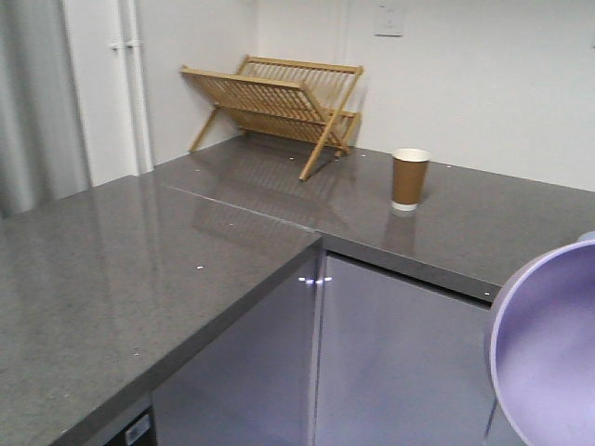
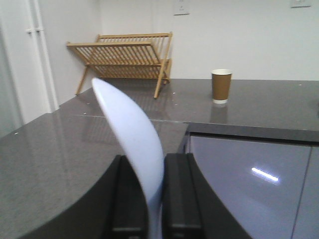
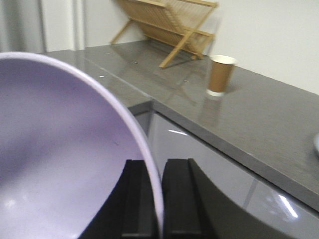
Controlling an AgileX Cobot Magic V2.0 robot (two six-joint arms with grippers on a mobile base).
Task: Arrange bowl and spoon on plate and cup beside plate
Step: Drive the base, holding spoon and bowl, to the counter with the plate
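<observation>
Left wrist view: left gripper (image 2: 153, 167), fingers (image 2: 127, 199) pinching the spoon (image 2: 130, 134) near its lower end. The spoon curves up and toward frame-left above the fingers, held in the air, with the bench (image 2: 55, 164) behind it.

Right wrist view: right gripper (image 3: 157, 167), fingers (image 3: 179, 199) pinching the rim of the bowl (image 3: 60, 149). The rim runs between them, with one finger on the inner face and the other outside. The bowl is tilted steeply and its hollow is turned toward the camera.

Front view: the bowl (image 1: 548, 353) is at lower right, tipped on edge. It is in the air, in front of the grey cabinet doors (image 1: 390, 353), with its top overlapping the bench (image 1: 112, 279) edge line. The gripper is not visible in this view.

The bench is dark grey and L-shaped, with one arm running near-left and the other running along the back wall.

Cup (image 1: 410, 178): upright on the far arm of the bench, rim up. It is well apart from both held items.

Wooden rack (image 1: 279, 107): standing on the bench at the back wall, left of the cup and near it but not touching.

Right wrist view, frame-right edge: a pale sliver (image 3: 316, 143) lies on the bench. It is cut off by the frame, and I cannot tell what it is.
</observation>
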